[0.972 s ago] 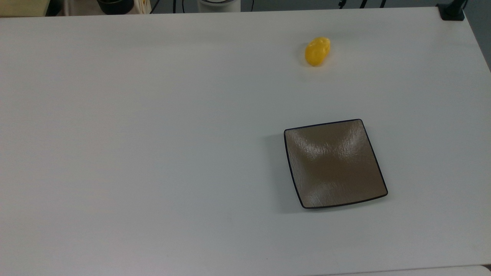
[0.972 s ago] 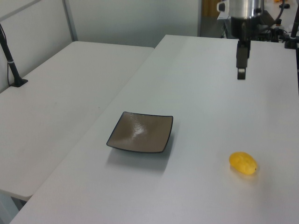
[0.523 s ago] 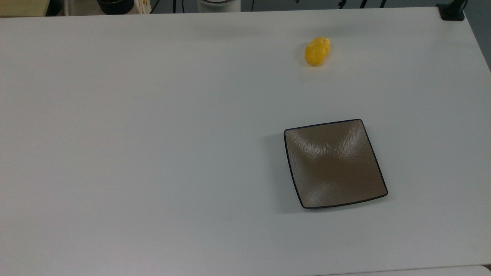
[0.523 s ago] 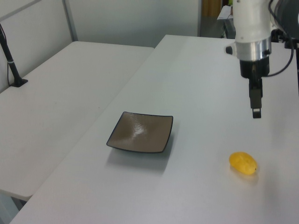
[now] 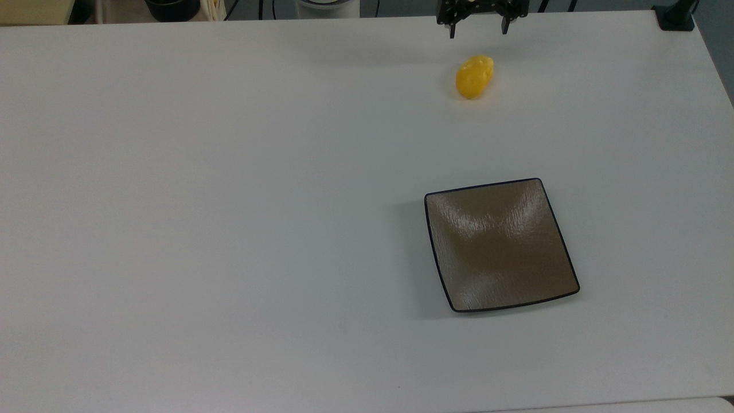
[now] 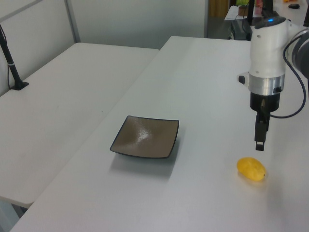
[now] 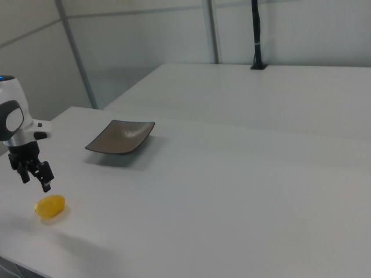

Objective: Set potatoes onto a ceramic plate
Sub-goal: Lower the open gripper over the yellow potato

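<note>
Top view: plate (image 5: 500, 245) lower, bare. Potato (image 5: 475, 76) on surface (image 5: 229, 172), just below my pincer (image 5: 477, 30) — fingers spread wide, empty. Long axis runs slightly tilted from vertical; my fingers straddle it crosswise — likely descend.

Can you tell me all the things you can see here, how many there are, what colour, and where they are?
potato: one, bright yellow, lying on the table near the top view's upper right, apart from the plate.
plate: one, square, glossy brown with a thin dark rim, nothing on it, on the table toward the top view's lower right.
table: one, white, holding the potato and the plate.
second table: one, white, on the left view's left.
black post: one, standing on the far table in the right view.
robot arm: one, white with a black end.
pincer: one, black, open, above the table just beyond the potato, not touching it.
</note>
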{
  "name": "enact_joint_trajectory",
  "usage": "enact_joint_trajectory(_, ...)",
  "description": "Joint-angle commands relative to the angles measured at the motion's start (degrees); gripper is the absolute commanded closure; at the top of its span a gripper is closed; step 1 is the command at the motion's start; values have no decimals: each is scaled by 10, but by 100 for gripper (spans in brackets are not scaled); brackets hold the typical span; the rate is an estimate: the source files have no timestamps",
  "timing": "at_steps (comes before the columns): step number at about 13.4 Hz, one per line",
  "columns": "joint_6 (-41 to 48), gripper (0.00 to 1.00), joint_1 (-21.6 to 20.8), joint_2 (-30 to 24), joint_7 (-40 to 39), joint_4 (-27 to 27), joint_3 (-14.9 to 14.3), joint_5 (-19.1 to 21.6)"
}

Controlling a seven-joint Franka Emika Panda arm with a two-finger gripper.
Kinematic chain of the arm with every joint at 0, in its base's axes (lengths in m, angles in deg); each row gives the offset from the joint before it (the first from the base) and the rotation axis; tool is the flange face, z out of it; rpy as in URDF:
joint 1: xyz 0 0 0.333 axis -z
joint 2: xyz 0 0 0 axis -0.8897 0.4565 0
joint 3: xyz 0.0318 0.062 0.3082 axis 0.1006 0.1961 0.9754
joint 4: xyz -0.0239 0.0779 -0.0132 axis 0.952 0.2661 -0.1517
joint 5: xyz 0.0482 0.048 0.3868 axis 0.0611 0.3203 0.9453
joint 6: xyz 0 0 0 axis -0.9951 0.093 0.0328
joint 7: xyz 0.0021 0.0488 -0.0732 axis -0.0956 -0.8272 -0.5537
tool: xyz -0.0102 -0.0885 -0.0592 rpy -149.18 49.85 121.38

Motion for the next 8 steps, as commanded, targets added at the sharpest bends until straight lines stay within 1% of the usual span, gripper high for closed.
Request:
enact_joint_trajectory(1, -70, 0, -13, 1, 17, -43, 2, 3)
enact_joint_trajectory(5, -129, 0, -25, 26, 40, -59, 2, -2)
enact_joint_trajectory(7, -152, 0, -35, 43, 68, -59, 2, -18)
enact_joint_trajectory(8, -154, 0, -38, 54, 86, -59, 1, -34)
